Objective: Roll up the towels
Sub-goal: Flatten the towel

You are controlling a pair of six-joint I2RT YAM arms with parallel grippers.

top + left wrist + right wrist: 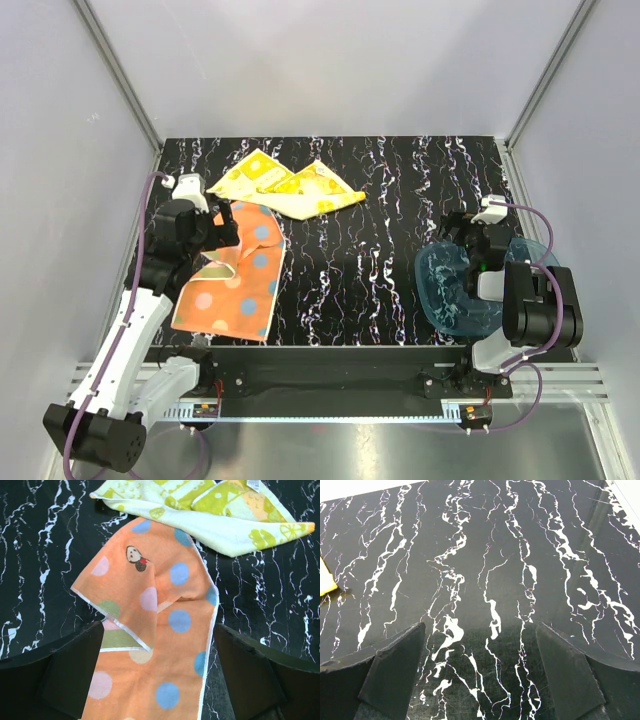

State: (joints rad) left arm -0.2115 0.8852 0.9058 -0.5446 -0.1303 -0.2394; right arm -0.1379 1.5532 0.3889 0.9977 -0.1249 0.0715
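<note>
You've got a black, marble-look worktop (380, 230) with white veins running front to back, glossy enough to catch the light. On its left side lies the orange cloth towel with light-blue, pink and pale polka dots (240, 285) (165, 630). It's long, soft and rumpled, with its left edge folded over to show a green-and-pale striped underside and white hem. Its far end meets the yellow towel with a white-and-yellow print (290, 185) (215, 510), which lies creased and spread crosswise at the back left.

Over on the near right sits the translucent blue plastic tray (450, 295), rounded and shiny, partly hidden under the right arm.

Your left fingers (75, 670), dark and wedge-shaped, stand spread wide either side of the orange towel and grip nothing. Your right fingers (395, 670) are just as wide apart above bare worktop, also empty, with a sliver of yellow cloth at the wrist view's left edge.

Smallest of all is a little cartoon face (135, 557) printed on the orange towel's folded flap.
</note>
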